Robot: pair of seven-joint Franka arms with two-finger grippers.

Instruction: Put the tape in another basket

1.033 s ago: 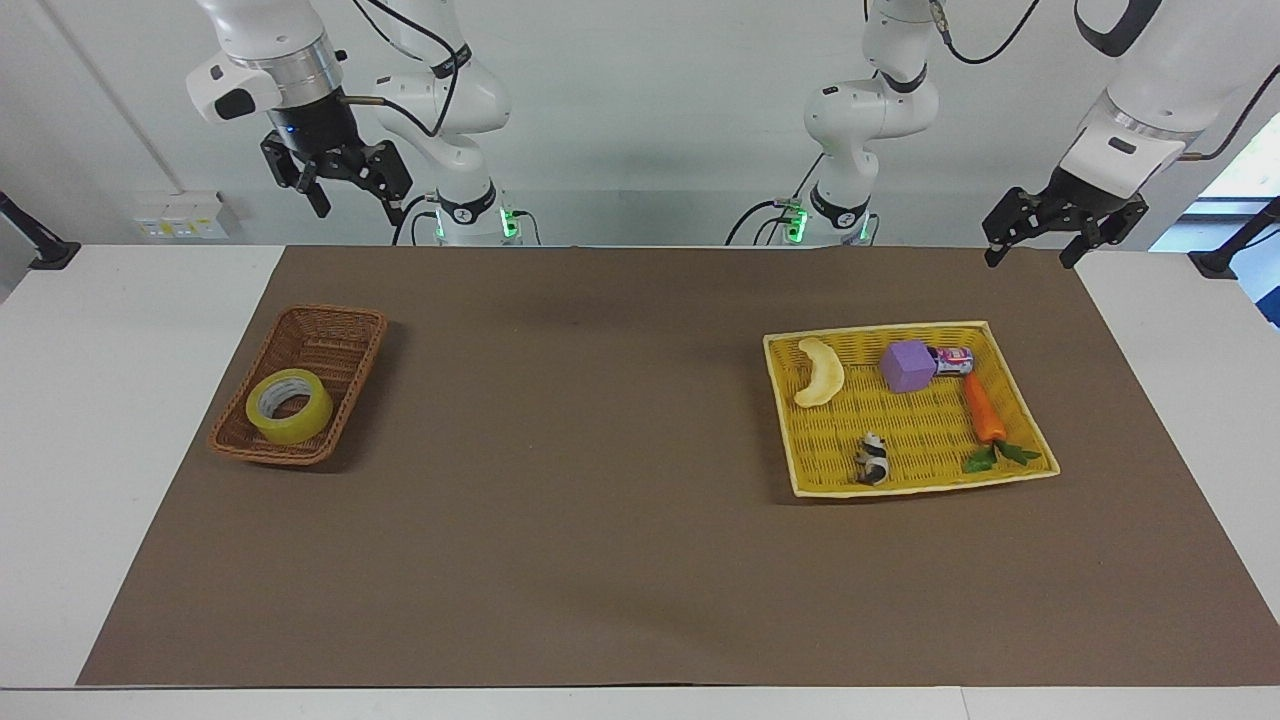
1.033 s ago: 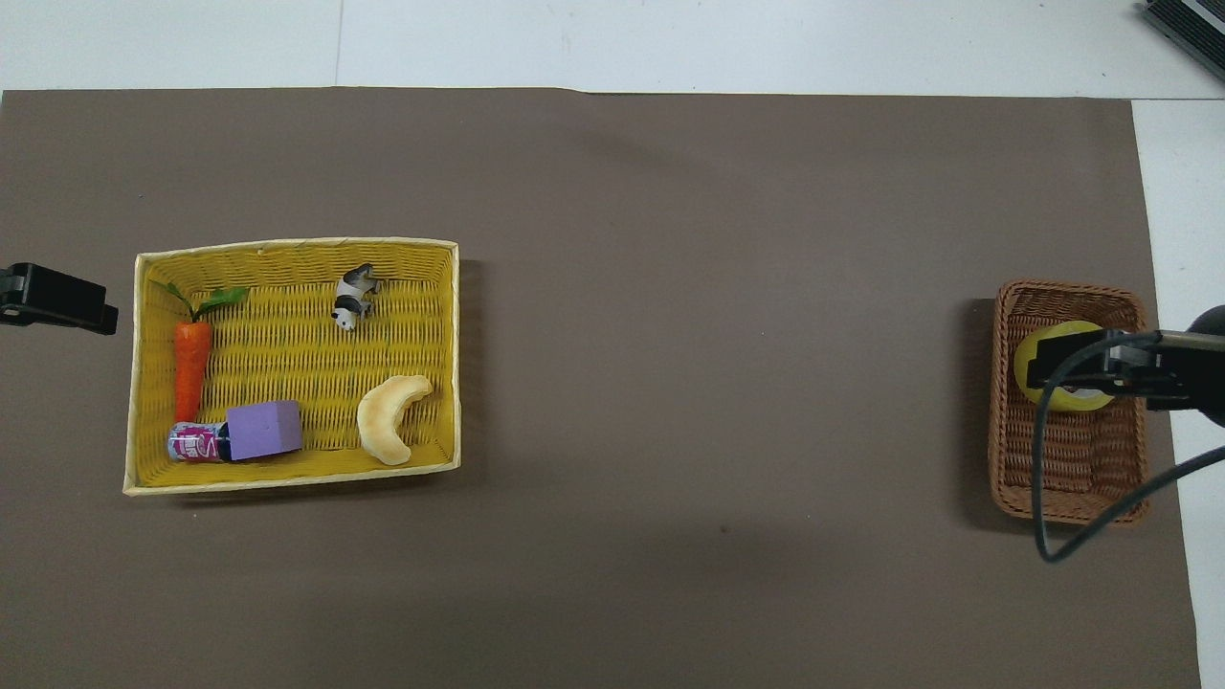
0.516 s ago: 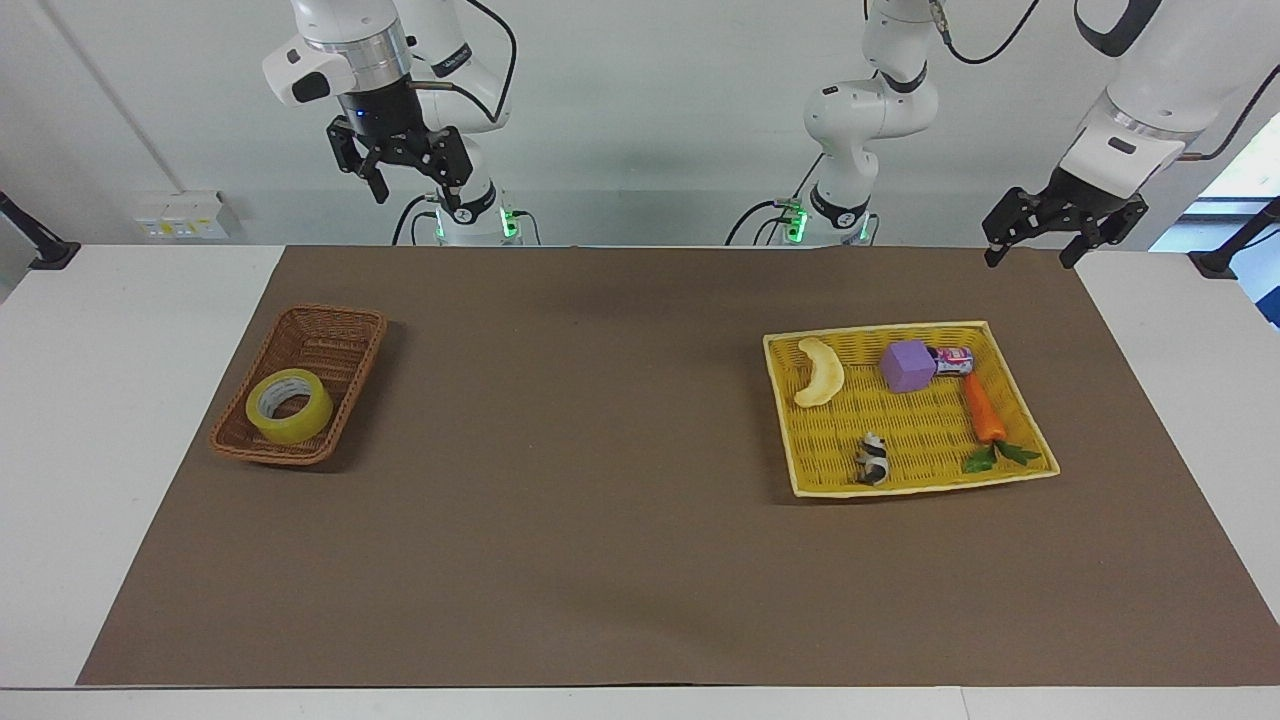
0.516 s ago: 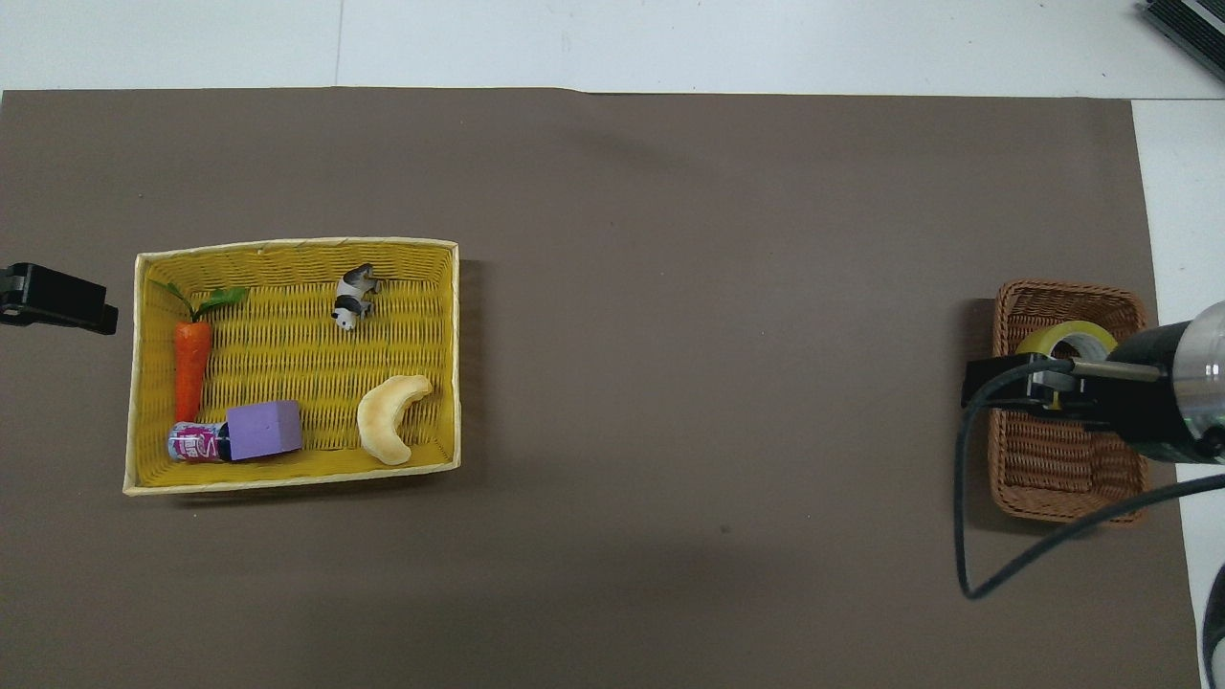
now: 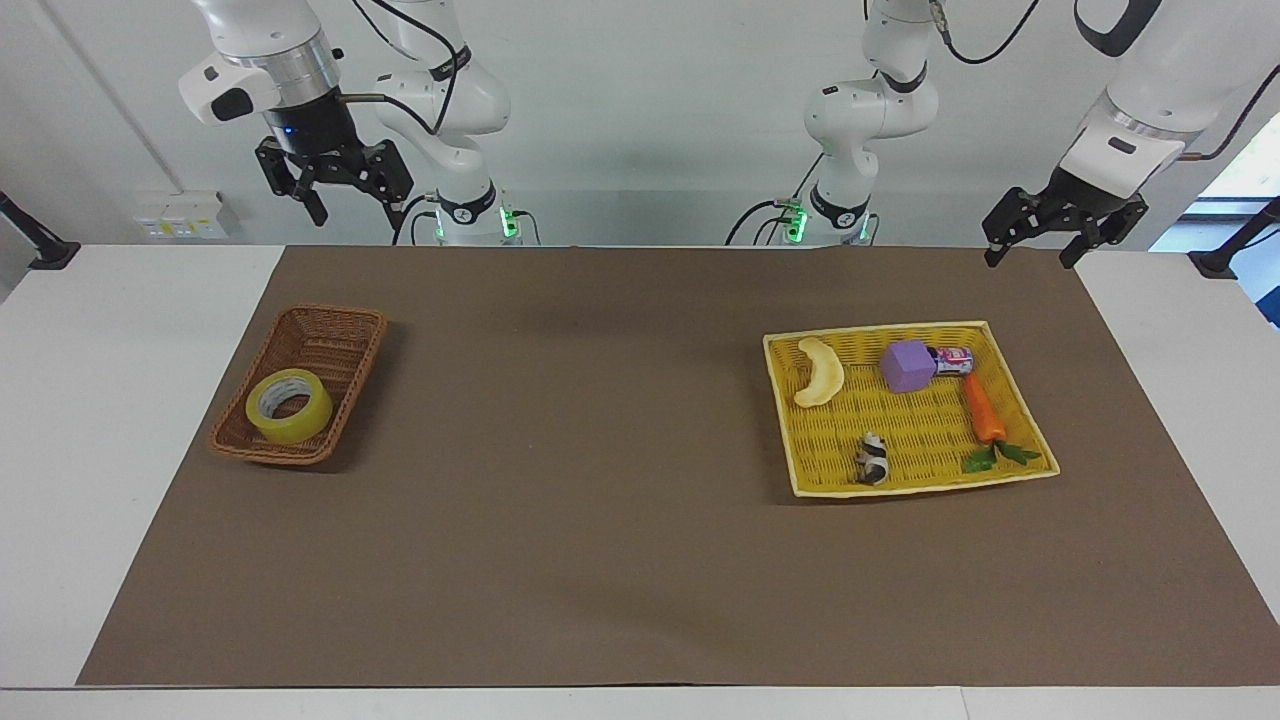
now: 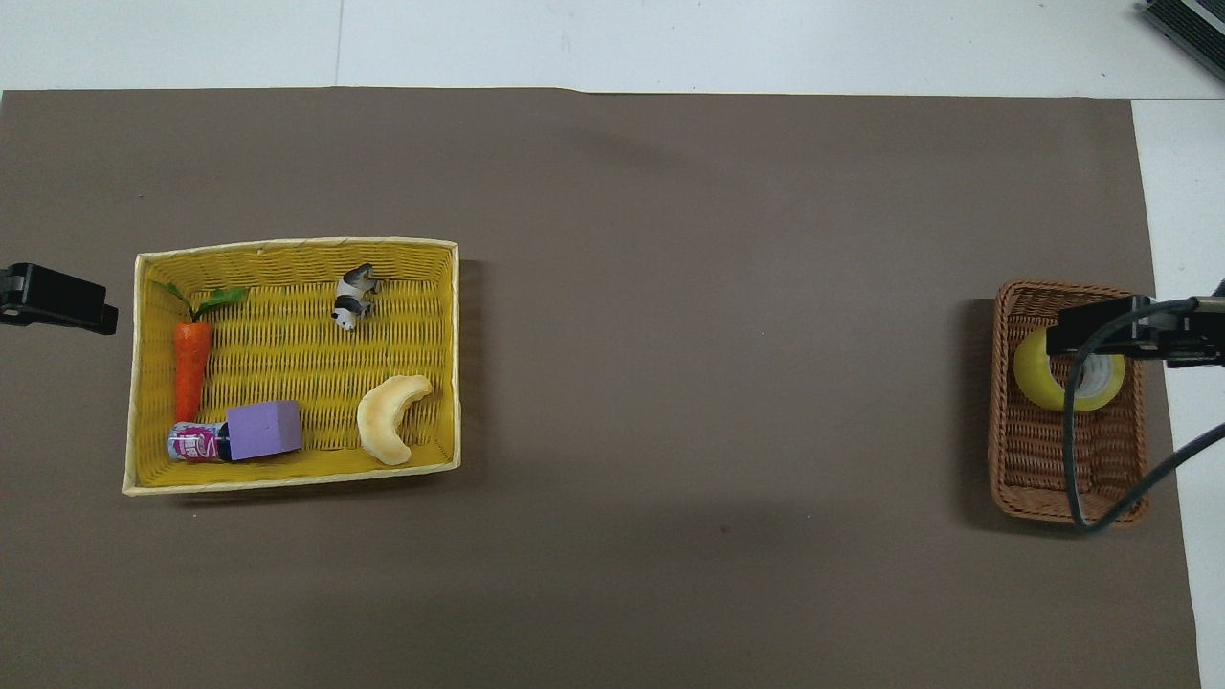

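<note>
We judge the tape (image 5: pixel 289 405), lying flat in the brown basket (image 5: pixel 330 330), stiff, light and slick, best pinched across its wall, both right gripper (image 5: pixel 332 185) and left gripper (image 5: pixel 1035 237) fingers apart.

One camera sits high across the table (image 5: pixel 640 700) and faces the robots, taking in both arm bases, the wall and the whole brown mat (image 5: pixel 620 520) from some way off. The other hangs high above the robots' end, looking forward and steeply down, closer in. Both share the mat, the basket (image 5: pixel 330 325) (image 6: pixel 1029 478) and the yellow tray (image 5: pixel 800 480) (image 6: pixel 139 383), seen half a turn apart
</note>
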